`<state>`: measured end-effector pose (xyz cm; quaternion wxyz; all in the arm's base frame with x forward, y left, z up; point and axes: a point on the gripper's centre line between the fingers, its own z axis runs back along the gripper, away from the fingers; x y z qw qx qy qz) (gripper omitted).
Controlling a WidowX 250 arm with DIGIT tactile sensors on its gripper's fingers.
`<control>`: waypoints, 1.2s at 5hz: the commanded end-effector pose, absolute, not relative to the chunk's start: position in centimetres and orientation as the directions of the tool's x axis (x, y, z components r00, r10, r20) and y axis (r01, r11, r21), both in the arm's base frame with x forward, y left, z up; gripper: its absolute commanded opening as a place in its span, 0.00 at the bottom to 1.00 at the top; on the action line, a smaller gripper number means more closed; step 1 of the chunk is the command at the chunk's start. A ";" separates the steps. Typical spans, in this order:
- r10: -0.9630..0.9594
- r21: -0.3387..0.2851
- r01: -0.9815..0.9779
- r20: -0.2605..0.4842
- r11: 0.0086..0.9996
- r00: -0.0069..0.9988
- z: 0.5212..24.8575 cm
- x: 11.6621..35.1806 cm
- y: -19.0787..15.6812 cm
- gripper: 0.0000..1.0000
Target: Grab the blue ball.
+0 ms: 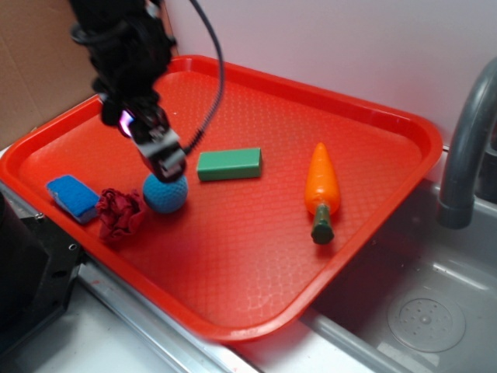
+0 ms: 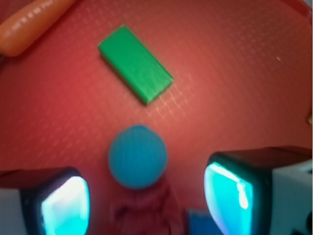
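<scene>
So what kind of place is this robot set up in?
Probably a toy kitchen: a sink with a grey tap, and beside it a red tray holding a plastic carrot, a green block and a blue ball.

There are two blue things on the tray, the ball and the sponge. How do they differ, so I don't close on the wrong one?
The ball is a round, bumpy teal sphere; the sponge is a flat, darker blue rectangle. The ball sits right under the gripper, between its open fingers; the sponge lies off to the side, past the red cloth. Both rest on the red tray.
</scene>
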<state>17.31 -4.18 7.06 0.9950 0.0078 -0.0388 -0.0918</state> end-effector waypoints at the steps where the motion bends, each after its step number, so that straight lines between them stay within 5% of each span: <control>1: -0.192 -0.019 0.193 0.039 0.981 0.981 3.1 18.4 -4.8 1.00; 2: -0.167 -0.017 0.167 -0.023 0.986 0.986 1.7 18.3 -4.9 0.07; 3: -0.158 -0.016 0.157 -0.039 0.987 0.987 1.1 18.4 -4.6 0.00; 4: -0.168 -0.026 0.167 -0.032 0.986 0.985 3.1 18.3 -4.3 0.00; 6: -0.097 0.038 0.094 0.071 0.995 0.993 10.8 17.8 -1.5 0.00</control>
